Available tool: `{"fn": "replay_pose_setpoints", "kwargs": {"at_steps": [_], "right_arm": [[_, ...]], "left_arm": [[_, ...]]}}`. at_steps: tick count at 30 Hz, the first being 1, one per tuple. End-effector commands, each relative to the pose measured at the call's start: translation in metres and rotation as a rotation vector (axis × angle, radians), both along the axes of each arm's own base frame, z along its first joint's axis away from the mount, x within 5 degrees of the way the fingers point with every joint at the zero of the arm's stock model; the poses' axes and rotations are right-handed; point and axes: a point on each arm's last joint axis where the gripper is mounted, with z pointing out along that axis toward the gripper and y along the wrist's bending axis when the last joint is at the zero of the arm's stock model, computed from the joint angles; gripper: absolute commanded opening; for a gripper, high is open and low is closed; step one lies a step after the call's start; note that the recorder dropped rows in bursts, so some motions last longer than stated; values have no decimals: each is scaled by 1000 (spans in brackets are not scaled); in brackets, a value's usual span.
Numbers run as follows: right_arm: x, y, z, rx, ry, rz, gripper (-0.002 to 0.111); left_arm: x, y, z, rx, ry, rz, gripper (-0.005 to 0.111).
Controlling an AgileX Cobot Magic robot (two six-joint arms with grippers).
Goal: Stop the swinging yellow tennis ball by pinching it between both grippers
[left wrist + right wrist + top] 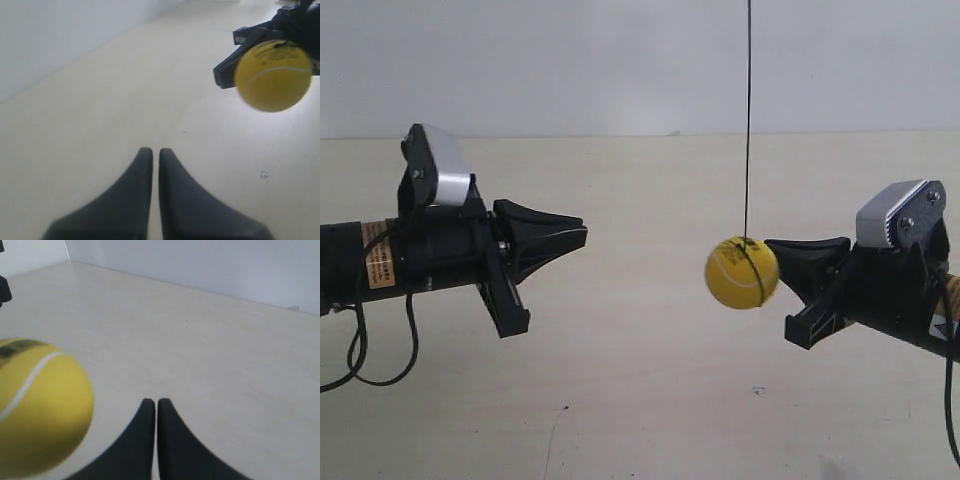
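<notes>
Your ball (742, 272) hangs on its string (748, 120) above the beige surface (640, 400), far over toward the right gripper (770, 243) and well apart from the left gripper (580, 232).

In the exterior view the ball's edge overlaps the right tip. Your right wrist view shows otherwise: the ball (37, 405) sits off to one side of the fingers (167, 440), blurred and close to the lens, with bare surface showing between them. It is beside that tip, not in front of it.

Your right gripper (156, 402) is closed, with only a thin slit between the two beak halves. Your left gripper (155, 152) is closed the same way.

From the left wrist, the ball (273, 76) appears well beyond the tips and off their line. The right arm's black body is directly behind it.

Nothing stands in the open stretch between the two tips except the ball and its string.

Each arm carries a grey camera box, left (440, 165) and right (900, 212). A loose cable (360, 345) loops below the left arm, clear of the ball. A small dark speck (758, 390) marks the surface below the ball, and a pale wall (620, 60) closes the background.
</notes>
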Motion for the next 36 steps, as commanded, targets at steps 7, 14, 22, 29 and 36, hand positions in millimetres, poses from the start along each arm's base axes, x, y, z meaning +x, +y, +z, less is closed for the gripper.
{"fn": "replay_pose_setpoints", "kwargs": {"at_steps": [7,14,22,29,36], "right_arm": [[-1,2,2,20,-12,35,0],[-2,3,2,21,-7,50,0],[-3,3,2,20,-7,52,0],[-7,7,1,15,5,115,0],[-8,7,1,19,13,121,0]], "left_arm": [[2,-16,2,34,8,-24,5],[1,-18,2,38,9,-32,5],[0,-18,2,33,7,-34,5],[2,-19,4,21,14,-32,5],[-2,-21,4,18,18,-80,5]]}}
